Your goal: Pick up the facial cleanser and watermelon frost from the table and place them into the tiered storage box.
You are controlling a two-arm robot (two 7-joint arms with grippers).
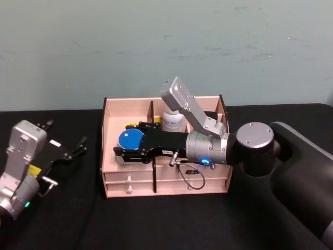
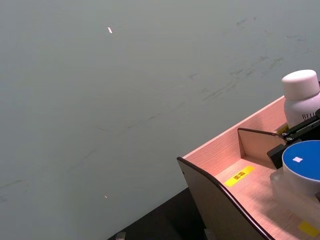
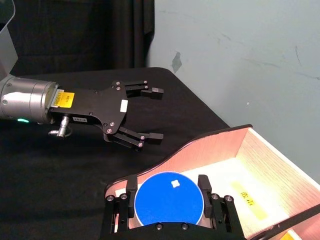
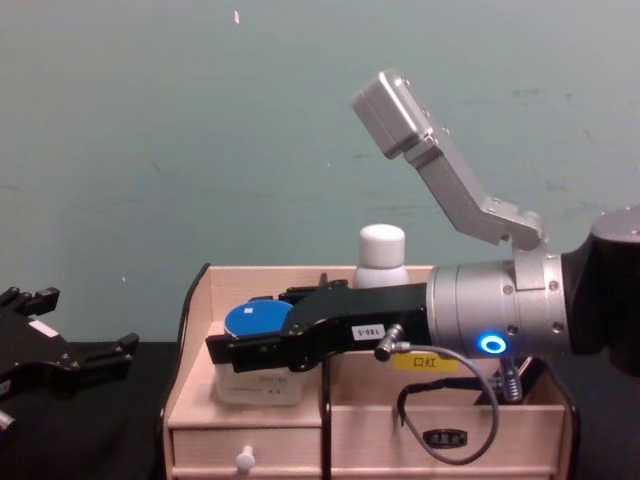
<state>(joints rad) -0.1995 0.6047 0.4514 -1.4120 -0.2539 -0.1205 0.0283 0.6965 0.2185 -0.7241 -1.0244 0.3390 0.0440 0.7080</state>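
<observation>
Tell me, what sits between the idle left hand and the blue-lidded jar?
Only bare black tabletop and the storage box's curved side wall, in the head view, separate the left hand from the jar.

light: dim, even (greenish cast) | shadows: soft | focus: slightly blurry | glare: none

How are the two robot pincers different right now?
The right pincer reaches over the tiered storage box and is opening around the blue-lidded jar. The left pincer is open, holds nothing, and hangs above the black table, left of the box. Both are black, with two fingers on a silver wrist.
</observation>
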